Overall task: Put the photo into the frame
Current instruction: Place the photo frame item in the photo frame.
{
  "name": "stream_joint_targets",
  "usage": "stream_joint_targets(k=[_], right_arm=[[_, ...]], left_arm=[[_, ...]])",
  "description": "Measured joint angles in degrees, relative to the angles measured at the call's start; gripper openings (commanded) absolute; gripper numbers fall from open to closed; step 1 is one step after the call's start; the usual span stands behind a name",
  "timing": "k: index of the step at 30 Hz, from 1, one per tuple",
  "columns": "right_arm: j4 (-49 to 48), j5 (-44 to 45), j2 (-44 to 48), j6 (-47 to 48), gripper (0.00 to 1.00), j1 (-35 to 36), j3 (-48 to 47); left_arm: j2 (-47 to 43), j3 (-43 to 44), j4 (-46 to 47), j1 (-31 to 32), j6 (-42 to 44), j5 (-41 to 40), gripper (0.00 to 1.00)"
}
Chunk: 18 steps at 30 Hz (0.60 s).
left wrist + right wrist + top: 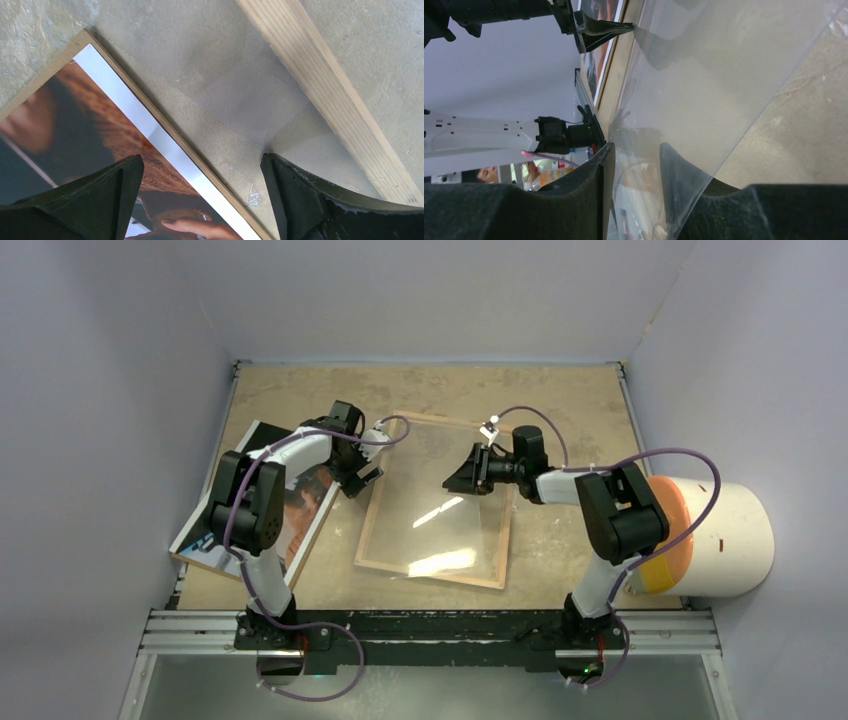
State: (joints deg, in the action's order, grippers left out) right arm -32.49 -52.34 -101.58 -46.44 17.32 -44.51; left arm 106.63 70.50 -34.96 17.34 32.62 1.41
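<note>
The photo [305,502], dark with orange-brown patches and a white border [150,125], lies on a brown backing board [190,555] at the left. The frame [430,573] lies wood side up in the middle, one rail [320,85] showing in the left wrist view. A clear sheet [440,500] rests across it. My left gripper [367,465] hangs open over the gap between photo and frame [200,162], holding nothing. My right gripper [462,478] is over the frame's right half. Its jaws are narrowed but still apart [634,150], with the clear sheet's [724,75] raised edge between them.
A big white cylinder with an orange end [720,540] lies at the right, beside the right arm. Pale walls close in the table on three sides. A metal rail [430,630] runs along the near edge under the arm bases.
</note>
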Motion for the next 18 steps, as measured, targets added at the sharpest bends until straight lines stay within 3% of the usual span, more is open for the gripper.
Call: stream_joint_targets(k=[4,7,10,18], right_arm=[[6.2,-1.8,-2.4,4.9,0.2,-0.3,-4.9],[10.6,-2.8,-2.8,7.8,0.0,-0.7,-7.0],[13.3,-2.8,-2.8,9.6,0.0,-1.0,-7.6],[15.5,-2.4,-1.3,10.3,0.0,-1.6,-6.6]], left_arm=[[0.0,0.0,0.0,0.0,0.0,0.0,0.95],[0.0,0.0,0.0,0.0,0.0,-0.1,0.95],[0.0,0.0,0.0,0.0,0.0,-0.1,1.0],[0.4,2.5,-1.6,-0.3,-1.1,-1.9,1.0]])
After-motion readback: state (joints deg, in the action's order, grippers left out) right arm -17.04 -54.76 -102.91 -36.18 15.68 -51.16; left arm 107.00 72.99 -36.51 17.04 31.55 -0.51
